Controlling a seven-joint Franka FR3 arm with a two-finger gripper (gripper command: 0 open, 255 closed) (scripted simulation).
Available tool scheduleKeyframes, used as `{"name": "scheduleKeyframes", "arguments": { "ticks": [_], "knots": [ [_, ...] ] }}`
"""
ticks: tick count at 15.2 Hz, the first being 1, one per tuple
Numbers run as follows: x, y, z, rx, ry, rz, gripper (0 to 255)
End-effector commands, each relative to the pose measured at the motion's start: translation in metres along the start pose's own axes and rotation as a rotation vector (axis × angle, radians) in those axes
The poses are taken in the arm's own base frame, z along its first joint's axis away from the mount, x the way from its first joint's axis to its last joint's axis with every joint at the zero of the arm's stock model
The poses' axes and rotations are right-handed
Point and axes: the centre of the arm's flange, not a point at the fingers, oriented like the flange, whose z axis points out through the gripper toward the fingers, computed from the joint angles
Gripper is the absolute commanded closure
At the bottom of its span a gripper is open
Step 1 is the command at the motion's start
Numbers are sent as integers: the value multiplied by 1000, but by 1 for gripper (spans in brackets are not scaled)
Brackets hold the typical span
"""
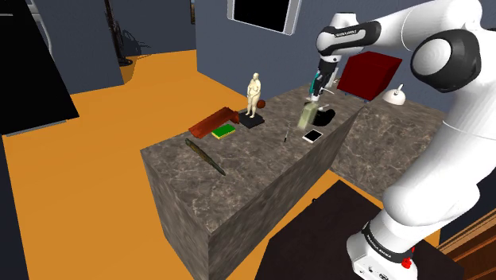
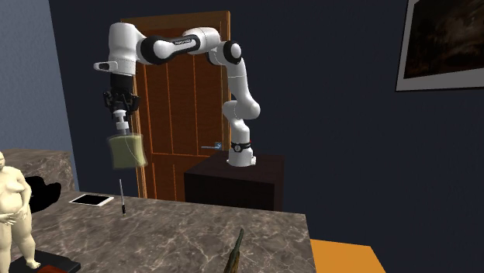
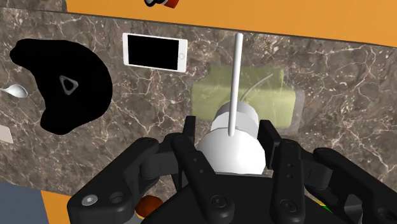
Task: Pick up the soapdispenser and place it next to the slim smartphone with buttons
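Soap dispenser point(image 2: 126, 151): hangs in the air above the counter, held by its white pump top, clear of the surface. In the second exterior view it is above a thin rod and just to the right of the smartphone.
Dispenser body: translucent olive-green. A thin curved tube shows through it in the wrist view; the fill level cannot be told.
Gripper point(image 3: 230, 137): the 2 black fingers are clamped on the dispenser's white pump top, 1 on each side, and point down at the counter.
Smartphone point(image 3: 154, 51): slim and white with a black screen, lying flat on the counter near the edge, beside the spot under the dispenser.
Thin rod point(image 2: 122, 195): stands on the counter beneath the dispenser, between it and the surface, just beside the phone.
Black flat shape point(image 3: 63, 86): kidney-shaped, lying on the counter near the phone, on the side away from the dispenser.
Counter point(image 1: 238, 183): a brown marbled block that carries everything here.
Figurine point(image 1: 254, 95): a pale standing figure on a dark base, well apart from the phone.
Book and sponge: 1 red-brown book point(image 1: 213, 123) and 1 green-and-yellow sponge point(image 1: 224, 131), touching each other beside the figurine.
Long dark object point(image 1: 205, 155): lies alone on the counter's near end; what it is cannot be told.
Red box-like object: on the counter's far end.
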Motion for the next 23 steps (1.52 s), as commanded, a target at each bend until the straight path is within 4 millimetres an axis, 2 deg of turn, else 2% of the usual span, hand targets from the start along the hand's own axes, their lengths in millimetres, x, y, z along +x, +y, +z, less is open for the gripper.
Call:
{"name": "scheduleKeyframes", "arguments": {
  "ticks": [1,23],
  "knots": [
    [-2,0,10,-1,1,0,255],
    [-5,-14,126,-1,1,0,255]
  ]
}}
